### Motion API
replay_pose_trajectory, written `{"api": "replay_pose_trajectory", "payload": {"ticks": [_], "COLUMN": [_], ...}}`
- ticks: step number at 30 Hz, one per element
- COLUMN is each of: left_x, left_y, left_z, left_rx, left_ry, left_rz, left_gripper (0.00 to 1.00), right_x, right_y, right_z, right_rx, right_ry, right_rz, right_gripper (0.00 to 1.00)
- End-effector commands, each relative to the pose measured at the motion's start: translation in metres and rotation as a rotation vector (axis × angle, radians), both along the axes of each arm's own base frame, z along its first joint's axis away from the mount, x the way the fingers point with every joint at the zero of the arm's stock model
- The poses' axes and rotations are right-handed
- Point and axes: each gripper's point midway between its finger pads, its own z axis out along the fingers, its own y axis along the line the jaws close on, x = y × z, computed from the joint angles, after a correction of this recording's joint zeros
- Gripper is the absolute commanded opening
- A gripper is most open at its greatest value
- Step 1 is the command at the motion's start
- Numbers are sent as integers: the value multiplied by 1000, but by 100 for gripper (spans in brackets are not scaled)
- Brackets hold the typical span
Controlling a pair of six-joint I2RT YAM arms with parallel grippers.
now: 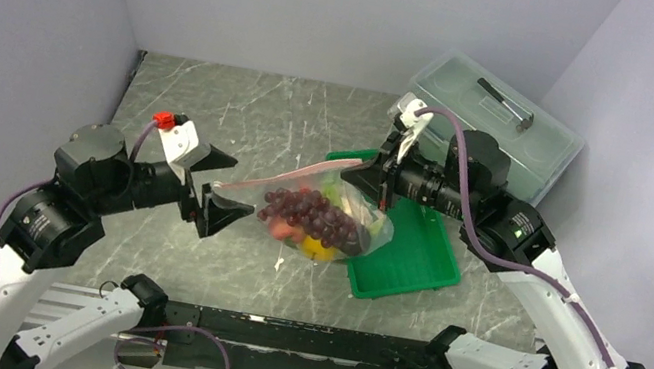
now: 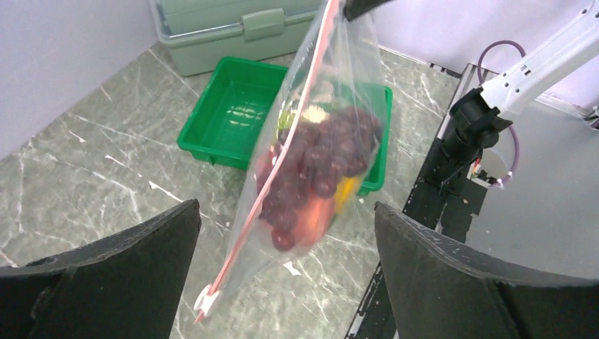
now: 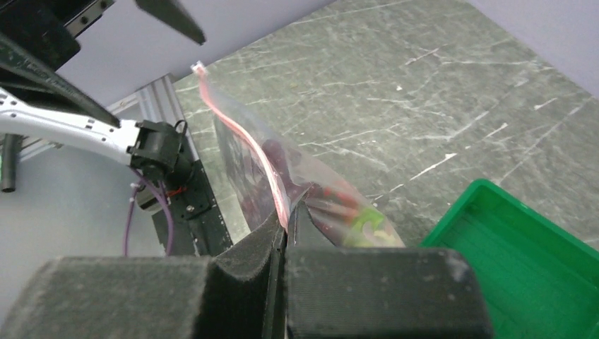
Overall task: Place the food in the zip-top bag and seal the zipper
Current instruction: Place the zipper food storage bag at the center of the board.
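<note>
The clear zip-top bag (image 1: 323,214) hangs above the table, holding the food: a dark grape bunch (image 1: 310,212), red-orange and yellow fruit below it. My right gripper (image 1: 375,175) is shut on the bag's right top corner, pinching the pinkish zipper (image 3: 244,145). The zipper (image 1: 288,181) runs left to a white slider (image 2: 206,300) at its free end. My left gripper (image 1: 219,188) is open, its fingers (image 2: 113,282) on either side of that slider end without touching it. The bag (image 2: 311,162) shows between them in the left wrist view.
A green plastic tray (image 1: 411,260) lies under and right of the bag. A pale green lidded box (image 1: 496,123) stands at the back right. Grey walls close in the left, back and right sides. The black frame rail (image 1: 296,337) runs along the near edge.
</note>
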Motion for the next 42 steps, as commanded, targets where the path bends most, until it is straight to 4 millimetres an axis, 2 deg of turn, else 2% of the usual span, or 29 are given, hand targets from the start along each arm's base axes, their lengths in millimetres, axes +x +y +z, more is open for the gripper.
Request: {"api": "replay_pose_trajectory", "payload": {"ticks": [1, 11, 17, 24, 28, 35, 40, 41, 42], "left_x": [13, 26, 15, 6, 7, 10, 18, 20, 21], "left_y": [-8, -32, -50, -58, -61, -63, -60, -60, -60], "left_z": [27, 34, 16, -2, -13, -30, -35, -35, -36], "left_rx": [-21, -16, 8, 5, 2, 15, 25, 29, 32], "left_ry": [-112, -125, -36, 34, 74, 123, 126, 125, 124], "left_rz": [-14, -121, -283, -366, -376, -373, -320, -310, -304], "left_gripper": [99, 100, 99, 93, 85, 75, 58, 48, 42], "right_x": [-15, -33, -35, -26, -22, -18, -17, -17, -17], "right_y": [11, 19, 22, 25, 27, 30, 31, 31, 32], "right_z": [35, 31, 31, 26, 25, 26, 25, 24, 24], "right_rx": [94, 92, 105, 109, 116, 125, 124, 124, 125], "right_ry": [-109, -102, -97, -74, -61, -46, -42, -40, -39], "right_rz": [127, 256, 272, 237, 221, 206, 207, 208, 208], "right_gripper": [0, 0, 0, 0, 0, 0, 0, 0, 0]}}
